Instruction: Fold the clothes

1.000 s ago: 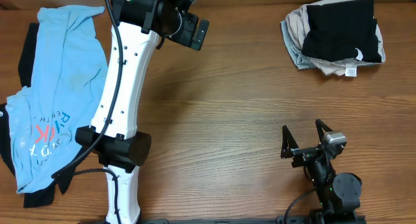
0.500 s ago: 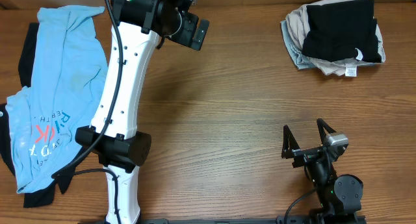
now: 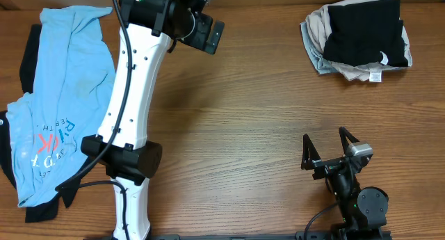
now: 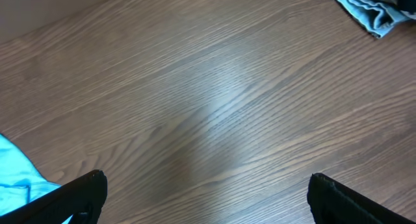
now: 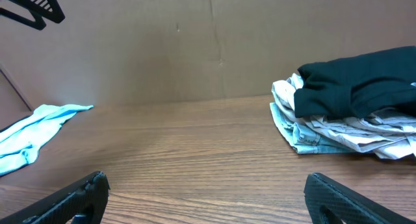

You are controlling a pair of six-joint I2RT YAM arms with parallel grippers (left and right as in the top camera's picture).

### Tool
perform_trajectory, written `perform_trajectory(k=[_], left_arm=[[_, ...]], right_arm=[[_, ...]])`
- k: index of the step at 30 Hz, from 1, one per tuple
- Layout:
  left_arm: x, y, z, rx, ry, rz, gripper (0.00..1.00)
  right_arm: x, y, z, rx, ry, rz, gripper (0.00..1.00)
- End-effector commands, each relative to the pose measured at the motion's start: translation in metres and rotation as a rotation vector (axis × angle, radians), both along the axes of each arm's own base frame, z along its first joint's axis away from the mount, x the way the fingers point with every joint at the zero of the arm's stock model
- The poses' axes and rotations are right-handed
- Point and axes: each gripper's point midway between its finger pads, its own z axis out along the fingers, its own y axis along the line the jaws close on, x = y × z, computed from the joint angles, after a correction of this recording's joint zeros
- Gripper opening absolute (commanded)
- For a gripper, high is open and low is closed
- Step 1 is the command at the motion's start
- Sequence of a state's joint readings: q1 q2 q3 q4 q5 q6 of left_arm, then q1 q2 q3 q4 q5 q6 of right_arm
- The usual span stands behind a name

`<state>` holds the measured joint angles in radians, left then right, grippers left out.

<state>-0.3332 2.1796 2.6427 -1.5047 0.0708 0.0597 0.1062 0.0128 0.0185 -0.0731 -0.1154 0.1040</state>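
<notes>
Table point(image 3: 250, 108): brown wood-grain top that fills the overhead view. The grain runs left to right and there is a soft sheen mid-board.
Back wall point(image 5: 162, 49): plain brown panel with a faint vertical seam, meeting the table's far edge.
Light-blue tee point(image 3: 66, 94): spread loose and rumpled along the left side, print facing up. One corner reaches the far-left edge.
Dark cloth point(image 3: 30, 49): lies under the tee and shows along the tee's left and lower edges.
Left arm point(image 3: 132, 87): white link running from the near edge up toward the far edge, beside the tee.
Beige/grey pieces point(image 3: 316, 31): creased pile at the far right corner, well apart from both arms.
Black shirt point(image 3: 365, 35): folded flat on top of the beige/grey pieces.
Right gripper point(image 3: 325, 148): low over the near-right table with fingers spread wide and nothing between them. Its camera faces the pile across bare wood.
Left gripper point(image 4: 208, 191): up near the far edge, above bare table. The two fingertips sit at opposite frame corners, jaws parted and holding nothing.
White tag point(image 3: 375, 76): small, at the pile's near edge, just below the black shirt.
</notes>
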Motion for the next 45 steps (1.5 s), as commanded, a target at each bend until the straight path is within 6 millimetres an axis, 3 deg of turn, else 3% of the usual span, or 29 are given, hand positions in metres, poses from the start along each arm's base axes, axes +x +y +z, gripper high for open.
perform_trajectory(k=[1, 6, 9, 14, 17, 22, 25, 35, 40, 45], left_arm=[[-0.024, -0.014, 0.039, -0.019, -0.082, -0.057, 1.00], [-0.053, -0.004, 0.108, -0.074, -0.252, -0.072, 1.00], [-0.071, 0.008, 0.138, -0.144, -0.305, -0.077, 1.00], [-0.073, 0.034, 0.169, -0.236, -0.440, -0.052, 1.00], [-0.068, 0.043, 0.168, -0.256, -0.519, -0.038, 1.00], [-0.075, 0.049, 0.132, -0.233, -0.626, -0.065, 1.00], [-0.087, 0.057, 0.093, -0.216, -0.642, -0.068, 1.00], [-0.143, 0.108, -0.030, -0.322, -0.776, 0.130, 1.00], [-0.176, 0.123, -0.071, -0.328, -0.894, 0.164, 1.00], [-0.192, 0.137, -0.098, -0.329, -0.963, 0.213, 1.00]], right_arm=[[0.000, 0.000, -0.003, 0.000, -0.001, -0.002, 1.00], [0.000, 0.000, -0.003, 0.000, -0.001, -0.002, 1.00], [0.000, 0.000, -0.003, 0.000, -0.001, -0.002, 1.00], [0.000, 0.000, -0.003, 0.000, -0.001, -0.002, 1.00], [0.000, 0.000, -0.003, 0.000, -0.001, -0.002, 1.00], [0.000, 0.000, -0.003, 0.000, -0.001, -0.002, 1.00], [0.000, 0.000, -0.003, 0.000, -0.001, -0.002, 1.00], [0.000, 0.000, -0.003, 0.000, -0.001, -0.002, 1.00], [0.000, 0.000, -0.003, 0.000, -0.001, -0.002, 1.00], [0.000, 0.000, -0.003, 0.000, -0.001, -0.002, 1.00]])
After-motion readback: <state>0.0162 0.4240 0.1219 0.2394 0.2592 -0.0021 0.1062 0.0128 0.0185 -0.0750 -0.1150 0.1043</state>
